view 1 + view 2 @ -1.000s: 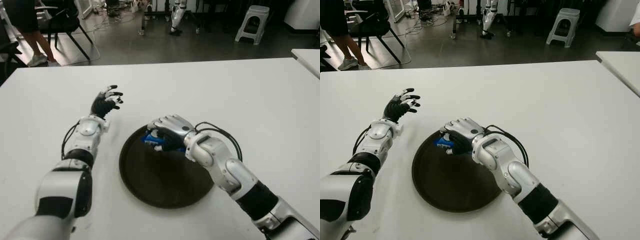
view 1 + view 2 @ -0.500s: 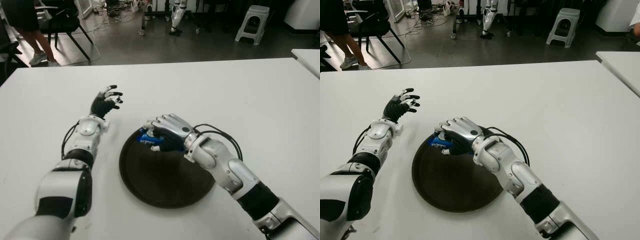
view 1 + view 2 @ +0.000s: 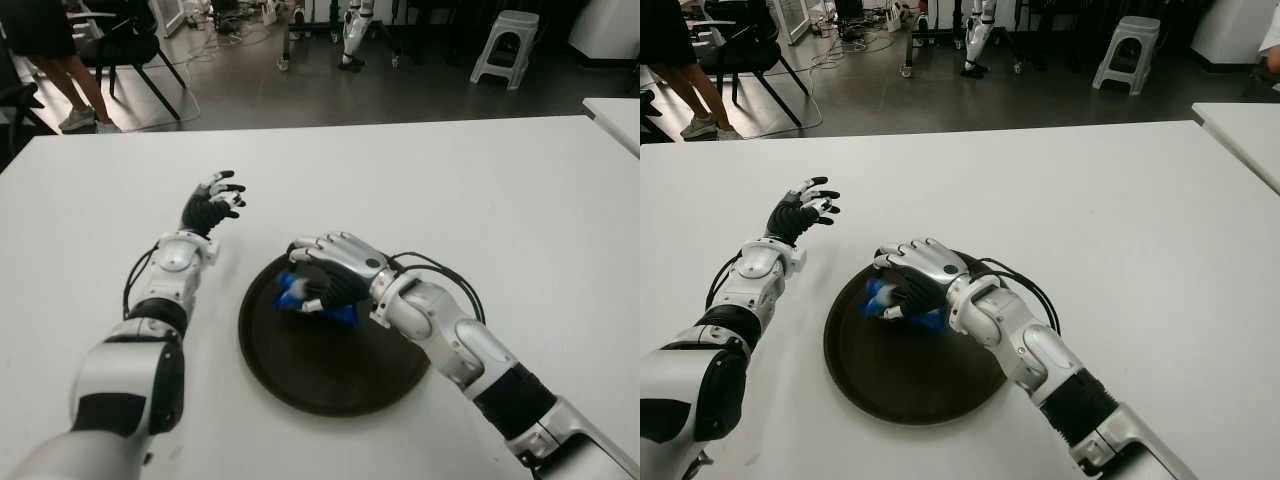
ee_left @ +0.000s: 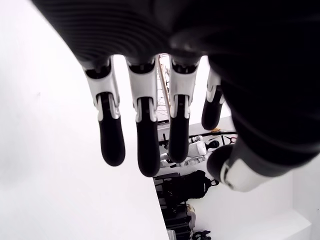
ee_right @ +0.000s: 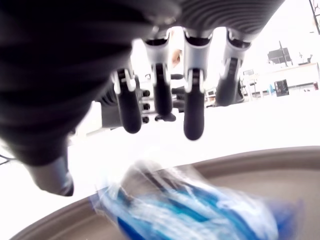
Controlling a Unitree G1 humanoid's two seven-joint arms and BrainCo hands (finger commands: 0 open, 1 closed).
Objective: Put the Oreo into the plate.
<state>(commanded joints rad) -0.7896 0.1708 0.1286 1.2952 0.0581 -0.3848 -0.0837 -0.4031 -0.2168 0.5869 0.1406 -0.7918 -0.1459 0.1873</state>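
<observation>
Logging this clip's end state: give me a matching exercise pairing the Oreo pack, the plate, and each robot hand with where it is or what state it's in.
Column 1:
1. Oreo pack
2. plate
3. left robot hand
4. right robot hand

Column 2:
A. dark, round, on the white table
B. fingers spread, holding nothing, left of the plate
C. blue, at the plate's far part, under a hand
D. fingers open just above the pack

Pairs: 1-C, 2-A, 3-B, 4-D
</observation>
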